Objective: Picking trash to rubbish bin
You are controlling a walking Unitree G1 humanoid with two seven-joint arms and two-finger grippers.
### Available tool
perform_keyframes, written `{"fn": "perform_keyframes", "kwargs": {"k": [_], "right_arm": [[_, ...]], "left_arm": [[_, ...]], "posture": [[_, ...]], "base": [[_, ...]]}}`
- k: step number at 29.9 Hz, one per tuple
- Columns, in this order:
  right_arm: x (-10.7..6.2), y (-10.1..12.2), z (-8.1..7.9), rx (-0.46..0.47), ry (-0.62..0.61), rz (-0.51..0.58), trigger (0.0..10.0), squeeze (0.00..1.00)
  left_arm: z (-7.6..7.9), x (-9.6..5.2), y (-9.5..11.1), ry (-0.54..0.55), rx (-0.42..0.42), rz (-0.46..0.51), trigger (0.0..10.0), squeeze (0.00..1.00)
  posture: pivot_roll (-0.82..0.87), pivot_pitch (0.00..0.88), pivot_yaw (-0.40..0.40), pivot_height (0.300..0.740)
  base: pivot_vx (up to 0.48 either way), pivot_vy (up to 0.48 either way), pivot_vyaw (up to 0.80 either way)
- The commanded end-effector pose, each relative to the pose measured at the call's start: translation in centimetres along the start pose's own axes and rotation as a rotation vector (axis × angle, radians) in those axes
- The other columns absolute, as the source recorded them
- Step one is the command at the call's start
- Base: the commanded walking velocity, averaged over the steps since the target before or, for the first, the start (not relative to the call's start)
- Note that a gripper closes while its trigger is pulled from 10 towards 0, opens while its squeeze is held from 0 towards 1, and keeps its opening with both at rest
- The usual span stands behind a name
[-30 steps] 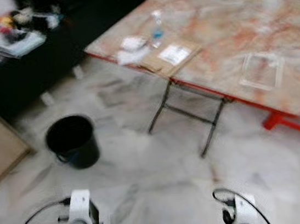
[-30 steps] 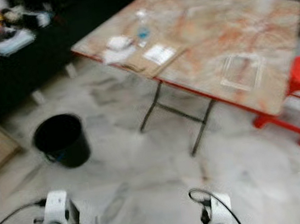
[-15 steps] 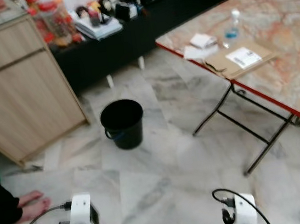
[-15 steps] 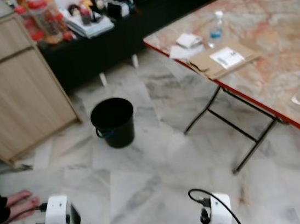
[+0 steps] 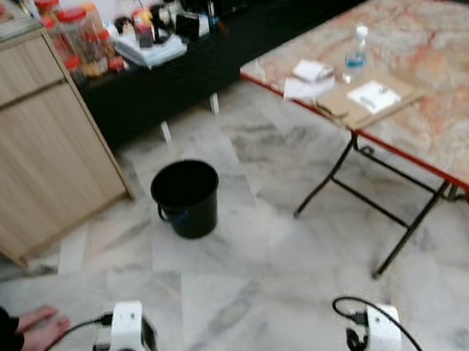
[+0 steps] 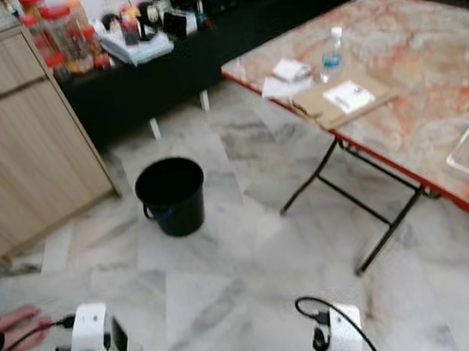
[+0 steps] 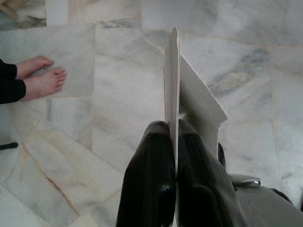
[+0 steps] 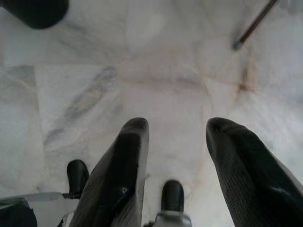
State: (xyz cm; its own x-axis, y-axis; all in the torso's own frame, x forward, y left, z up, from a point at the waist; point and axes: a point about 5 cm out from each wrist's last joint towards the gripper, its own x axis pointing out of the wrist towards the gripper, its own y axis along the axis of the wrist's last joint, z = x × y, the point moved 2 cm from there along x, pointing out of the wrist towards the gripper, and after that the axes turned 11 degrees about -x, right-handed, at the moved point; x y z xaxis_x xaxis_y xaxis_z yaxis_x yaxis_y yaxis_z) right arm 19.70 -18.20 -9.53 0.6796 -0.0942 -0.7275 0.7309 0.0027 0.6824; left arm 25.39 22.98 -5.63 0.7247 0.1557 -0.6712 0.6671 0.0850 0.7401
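Over the pale marble floor [image 5: 259, 293], left gripper [image 7: 173, 142] is pinched shut on a flat white card-like piece of trash [image 7: 189, 97], held edge-up. Right gripper [image 8: 177, 142] hangs spread and holding nothing. Round black plastic bin [image 5: 186, 197] stands ahead, well apart, left of the marble-patterned folding tabletop [image 5: 426, 55]. Step judged: carrying to bin. Next: walk closer, bring the left gripper above the rim, release.
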Motion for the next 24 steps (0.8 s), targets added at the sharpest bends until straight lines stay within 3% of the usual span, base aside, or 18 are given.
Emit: {"fn": "perform_keyframes", "kwargs": {"k": [1,6,24], "right_arm": [[0.06,0.36,-0.12,-0.011,-0.002,0.017,10.0,0.0],[0.06,0.35,-0.02,-0.005,-0.005,0.015,10.0,0.0],[0.12,0.43,-0.19,0.004,0.007,0.012,10.0,0.0]], "left_arm": [[-0.15,0.0,-0.09,-0.002,0.01,-0.012,10.0,0.0],[-0.22,0.0,-0.09,0.002,0.009,-0.013,10.0,0.0],[0.03,0.11,0.34,0.0,0.003,-0.003,10.0,0.0]], "posture": [[0.11,0.093,0.001,0.74],[0.11,0.105,0.0,0.74],[0.12,0.13,-0.01,0.74]], "base": [[0.48,0.0,0.8],[0.48,0.0,0.8],[0.48,0.0,0.0]]}}
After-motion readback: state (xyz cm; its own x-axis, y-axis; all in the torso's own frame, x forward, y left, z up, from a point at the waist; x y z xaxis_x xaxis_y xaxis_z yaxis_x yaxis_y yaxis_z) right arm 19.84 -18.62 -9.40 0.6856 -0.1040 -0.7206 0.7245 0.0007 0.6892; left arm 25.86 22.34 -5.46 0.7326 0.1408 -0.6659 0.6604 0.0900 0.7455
